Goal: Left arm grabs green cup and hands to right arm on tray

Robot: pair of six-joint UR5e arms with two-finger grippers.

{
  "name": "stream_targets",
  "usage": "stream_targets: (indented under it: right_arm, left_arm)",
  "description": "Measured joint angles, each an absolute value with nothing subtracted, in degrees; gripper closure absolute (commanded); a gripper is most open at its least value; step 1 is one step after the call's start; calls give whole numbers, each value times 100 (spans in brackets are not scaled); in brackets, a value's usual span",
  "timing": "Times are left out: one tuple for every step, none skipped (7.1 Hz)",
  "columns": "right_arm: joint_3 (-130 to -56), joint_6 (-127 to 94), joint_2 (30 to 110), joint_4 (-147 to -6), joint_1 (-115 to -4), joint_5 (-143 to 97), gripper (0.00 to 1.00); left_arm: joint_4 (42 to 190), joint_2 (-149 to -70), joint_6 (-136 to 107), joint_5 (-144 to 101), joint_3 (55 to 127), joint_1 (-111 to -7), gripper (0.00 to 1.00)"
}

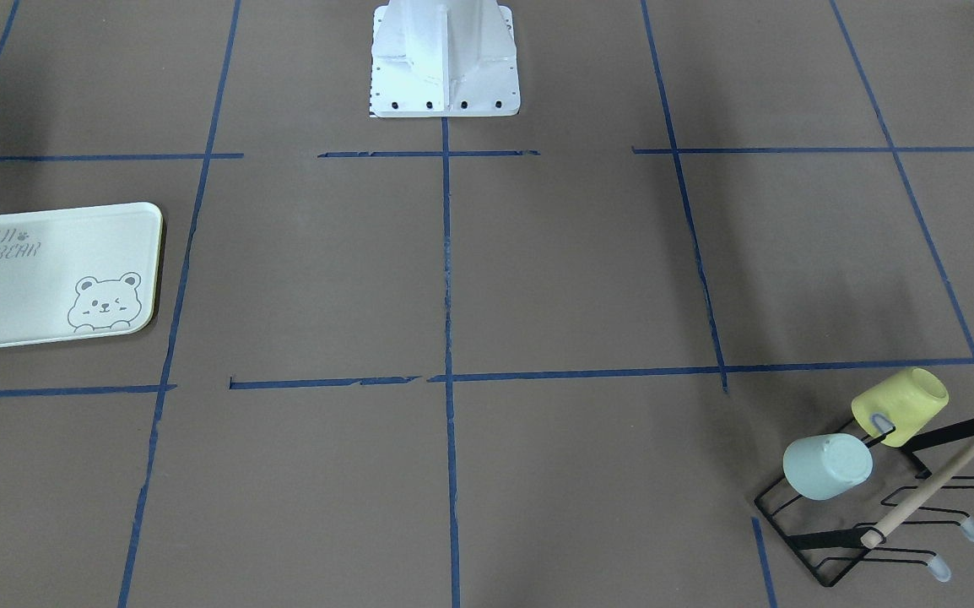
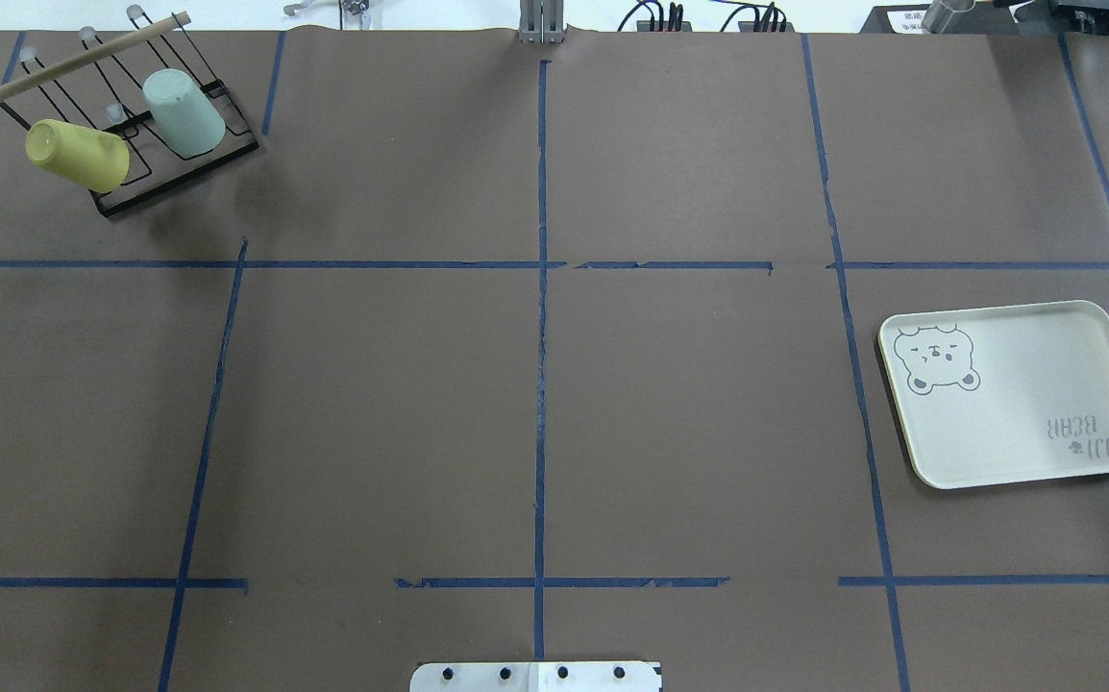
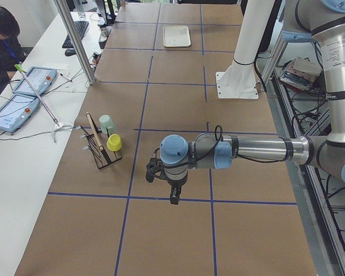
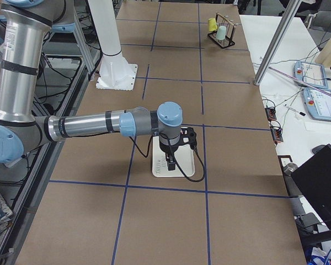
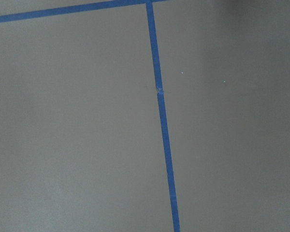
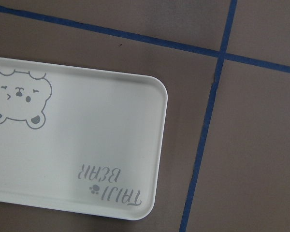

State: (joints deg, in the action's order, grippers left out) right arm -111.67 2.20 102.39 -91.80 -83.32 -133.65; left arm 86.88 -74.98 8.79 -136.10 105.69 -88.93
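The green cup (image 1: 827, 466) sits upside down and tilted on a peg of a black wire rack (image 1: 825, 540), beside a yellow cup (image 1: 900, 405); it also shows in the overhead view (image 2: 183, 112). The tray (image 2: 1025, 404) lies flat and bare on the robot's right side; the right wrist view shows it from above (image 6: 87, 164). My left gripper (image 3: 171, 195) hangs over the table, well apart from the rack. My right gripper (image 4: 171, 163) hangs above the tray. Both show only in the side views, so I cannot tell whether they are open or shut.
The rack has a wooden bar (image 2: 84, 56) and several free pegs. The robot's white base (image 1: 445, 59) stands at mid-table. An operator (image 3: 3, 46) sits at a side desk with tablets. A metal post (image 3: 75, 40) stands at the table's edge.
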Motion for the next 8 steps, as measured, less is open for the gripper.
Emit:
stream_targets:
  right_arm:
    - [-11160, 218, 10185, -9181, -8332, -13362, 0]
    - [-11159, 216, 10148, -9178, -8332, -13360, 0]
    - [-11149, 218, 10128, -9177, -8332, -13360, 0]
    - [-11144, 219, 10115, -9176, -8332, -13359, 0]
    - [-11144, 220, 10113, -9176, -8332, -13359, 0]
    - [-11144, 218, 10114, -9176, -8332, -13359, 0]
    - [-11144, 214, 10115, -9176, -8332, -13359, 0]
    - [-11144, 212, 10116, -9178, -8332, -13359, 0]
  left_arm:
    - [8727, -7502, 879, -13613, 10574, -8884, 0]
    - [8794, -7510, 879, -13612, 10578, -8875, 0]
    - [8853, -7567, 872, -13623, 10584, -8872, 0]
    - [8988, -7717, 858, -13639, 10580, -8869, 0]
    - [9274, -7957, 850, -13639, 10533, -8868, 0]
    - [9632, -8311, 839, -13637, 10370, -8862, 0]
    - [9872, -8836, 733, -13643, 10042, -8826, 0]
    - [9975, -9384, 363, -13651, 9680, -8748, 0]
